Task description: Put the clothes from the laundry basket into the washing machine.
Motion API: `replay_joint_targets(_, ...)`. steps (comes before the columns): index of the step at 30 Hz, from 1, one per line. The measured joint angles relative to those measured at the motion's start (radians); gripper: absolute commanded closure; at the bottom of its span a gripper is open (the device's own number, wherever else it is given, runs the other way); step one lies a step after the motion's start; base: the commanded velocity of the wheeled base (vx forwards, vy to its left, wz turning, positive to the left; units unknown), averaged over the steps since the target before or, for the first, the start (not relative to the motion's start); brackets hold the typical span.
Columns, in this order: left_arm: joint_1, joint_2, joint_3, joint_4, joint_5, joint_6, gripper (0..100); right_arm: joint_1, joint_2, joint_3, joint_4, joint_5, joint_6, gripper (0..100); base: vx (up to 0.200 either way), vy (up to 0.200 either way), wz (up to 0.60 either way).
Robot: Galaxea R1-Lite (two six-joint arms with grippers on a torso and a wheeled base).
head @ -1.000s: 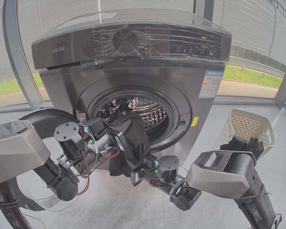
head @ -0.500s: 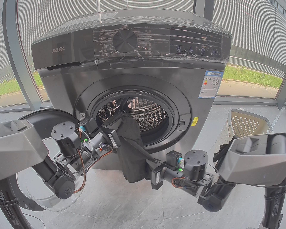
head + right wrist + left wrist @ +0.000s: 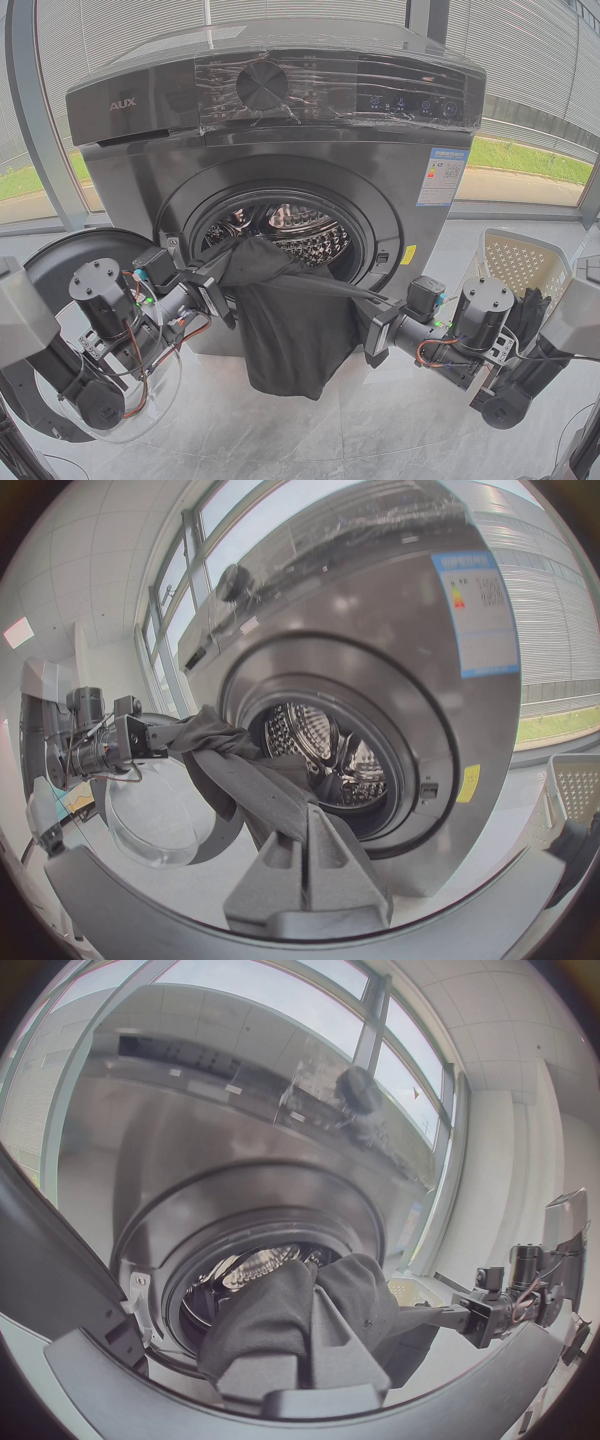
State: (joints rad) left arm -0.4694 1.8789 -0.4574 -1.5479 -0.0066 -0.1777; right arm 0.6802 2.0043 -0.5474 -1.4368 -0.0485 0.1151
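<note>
head view: dark grey front-loading washing machine (image 3: 281, 162), round door (image 3: 81, 256) swung open at its left side. black fabric garment (image 3: 287, 331) stretched across the front of the drum opening's lower rim, its bulk hanging down the machine's front. left gripper (image 3: 209, 269) clamped tight on the garment's left end. right gripper (image 3: 369, 300) clamped tight on its right end. beige perforated plastic laundry basket (image 3: 525, 256) on the floor beside the machine's right corner, dark clothes (image 3: 531, 312) inside.

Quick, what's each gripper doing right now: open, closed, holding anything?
Left gripper: closed on one end of the black garment.
Right gripper: closed on the other end of the black garment.
</note>
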Motion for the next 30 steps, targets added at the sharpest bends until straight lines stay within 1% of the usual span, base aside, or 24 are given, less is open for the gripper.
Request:
replay_joint_targets(7, -0.001, -0.123, 0.069, 0.002, -0.047, -0.005, 100, -0.002, -0.092, 0.041, -0.008, -0.006, 0.007, 100, 0.0, 0.0, 0.0)
replay_joint_targets(15, -0.005, -0.178, 0.107, 0.001, -0.053, -0.009, 100, -0.004, -0.128, 0.046, -0.014, -0.008, 0.01, 100, 0.0, 0.0, 0.0)
replay_joint_targets(16, -0.006, -0.18, 0.11, 0.002, -0.054, -0.009, 0, -0.008, -0.13, 0.045, -0.014, -0.008, 0.01, 100, 0.0, 0.0, 0.0)
replay_joint_targets(20, -0.006, -0.185, 0.127, 0.0, -0.066, -0.011, 0, -0.029, -0.134, 0.038, -0.013, -0.011, 0.011, 100, 0.0, 0.0, 0.0)
replay_joint_targets(27, -0.008, -0.197, 0.237, 0.003, -0.197, -0.013, 0, -0.053, -0.136, 0.003, -0.013, -0.011, 0.011, 100, 0.0, 0.0, 0.0)
replay_joint_targets(30, -0.008, -0.197, 0.275, 0.003, -0.224, -0.009, 0, -0.059, -0.138, -0.015, -0.014, -0.011, 0.012, 100, 0.0, 0.0, 0.0)
